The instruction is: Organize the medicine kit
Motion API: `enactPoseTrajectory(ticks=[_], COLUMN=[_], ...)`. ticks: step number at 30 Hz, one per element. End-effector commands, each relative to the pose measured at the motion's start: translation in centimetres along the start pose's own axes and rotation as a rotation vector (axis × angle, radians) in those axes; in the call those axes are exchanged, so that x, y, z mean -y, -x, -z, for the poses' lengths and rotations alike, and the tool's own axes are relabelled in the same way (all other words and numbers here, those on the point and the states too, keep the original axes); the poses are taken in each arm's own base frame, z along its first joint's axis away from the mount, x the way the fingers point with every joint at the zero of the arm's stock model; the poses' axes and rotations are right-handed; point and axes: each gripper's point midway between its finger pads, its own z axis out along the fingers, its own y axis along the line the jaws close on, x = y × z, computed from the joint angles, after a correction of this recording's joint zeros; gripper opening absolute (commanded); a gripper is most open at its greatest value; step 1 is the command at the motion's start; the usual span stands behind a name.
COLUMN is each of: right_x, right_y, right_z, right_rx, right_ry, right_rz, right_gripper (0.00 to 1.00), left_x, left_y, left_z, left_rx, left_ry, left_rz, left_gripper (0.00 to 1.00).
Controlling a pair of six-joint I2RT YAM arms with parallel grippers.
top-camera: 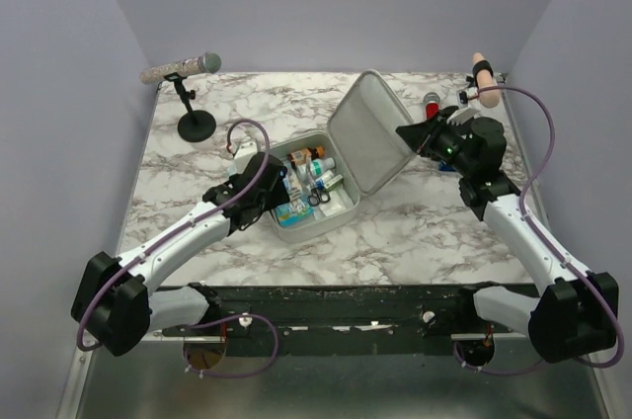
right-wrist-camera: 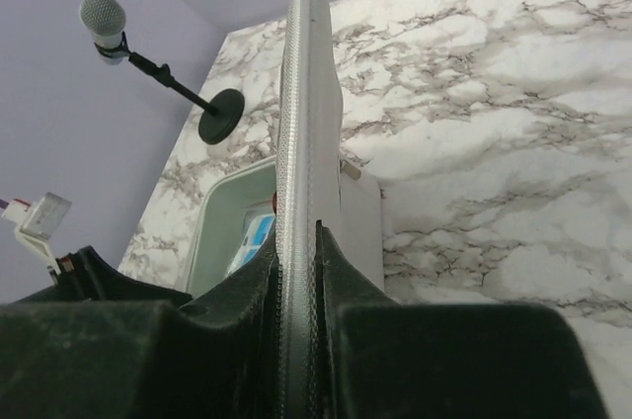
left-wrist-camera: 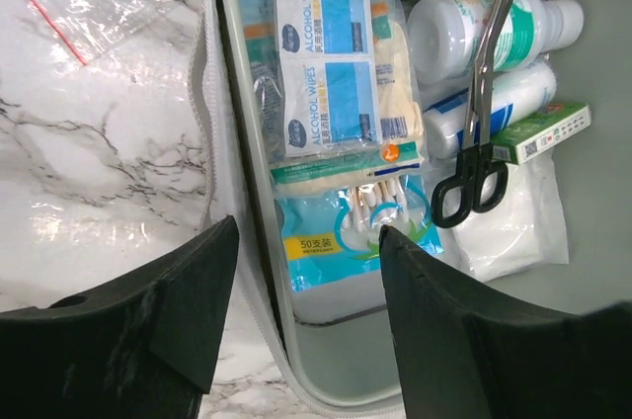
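Medicine kit (top-camera: 344,207) lies open, right gripper (right-wrist-camera: 296,246) pinching its lid (top-camera: 367,137), left gripper (left-wrist-camera: 308,231) spread wide over its rim.

The desk (top-camera: 415,231) has a white marble top with grey veins. Near its far left corner stands a microphone (top-camera: 183,67) on a black stand with a round base (top-camera: 197,125). The mic lies tilted, with its grey mesh head toward the right. Along the far edge, toward the right, sits a small red cylinder (top-camera: 432,103). At the far right corner a peach-coloured stick (top-camera: 484,79) with a black band stands upright. A clear plastic bag (left-wrist-camera: 89,4) with a thin red line lies flat on the marble.
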Motion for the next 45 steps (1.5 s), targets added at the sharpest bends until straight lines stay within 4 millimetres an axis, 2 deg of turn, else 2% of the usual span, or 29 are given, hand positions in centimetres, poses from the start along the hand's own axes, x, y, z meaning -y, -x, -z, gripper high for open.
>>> enactPoseTrajectory(ticks=[1, 6, 10, 13, 16, 20, 23, 25, 28, 32, 35, 39, 45], right_x=[-0.1, 0.8, 1.2, 1.6, 1.5, 0.8, 0.8, 0.7, 0.4, 0.4, 0.0, -0.8, -1.2], right_y=[0.6, 0.7, 0.6, 0.1, -0.1, -0.4, -0.8, -1.0, -1.3, -1.7, -1.6, -1.3, -1.3], right_z=[2.1, 5.2, 7.0, 7.7, 8.3, 8.4, 8.5, 8.7, 8.7, 8.5, 8.6, 8.9, 9.3], right_rx=[-0.007, 0.026, 0.023, 0.015, 0.021, 0.016, 0.021, 0.025, 0.023, 0.018, 0.021, 0.028, 0.034], right_ry=[-0.062, -0.17, -0.224, -0.255, -0.25, -0.215, -0.205, -0.196, -0.173, -0.162, -0.144, -0.117, -0.102], right_rz=[0.041, 0.075, 0.087, 0.088, 0.082, 0.066, 0.063, 0.059, 0.05, 0.035, 0.033, 0.027, 0.023], right_gripper=[0.18, 0.1, 0.02, 0.01, 0.01, 0.01, 0.02, 0.02, 0.02, 0.03, 0.03, 0.04, 0.04], left_x=[-1.1, -3.2, -5.3, -6.2, -7.5, -10.2, -11.7, -12.0, -12.5, -12.3, -11.9, -11.9, -12.3], left_y=[2.8, 4.4, 5.3, 6.0, 6.6, 7.8, 8.0, 8.0, 7.7, 6.8, 5.8, 4.7, 3.7], left_z=[2.0, 2.1, 1.0, -0.1, -2.0, -5.1, -7.0, -7.6, -7.8, -8.6, -9.9, -11.0, -11.9], left_rx=[0.042, 0.059, 0.042, 0.038, 0.023, -0.011, -0.049, -0.057, -0.049, -0.058, -0.093, -0.113, -0.141], left_ry=[0.037, 0.085, 0.133, 0.173, 0.238, 0.366, 0.418, 0.438, 0.481, 0.468, 0.448, 0.443, 0.469], left_rz=[0.008, 0.048, 0.087, 0.113, 0.136, 0.189, 0.239, 0.261, 0.313, 0.375, 0.389, 0.411, 0.416], left_gripper=[0.75, 0.77, 0.74, 0.72, 0.71, 0.71, 0.75, 0.81, 0.97, 0.99, 0.97, 0.85, 0.75])
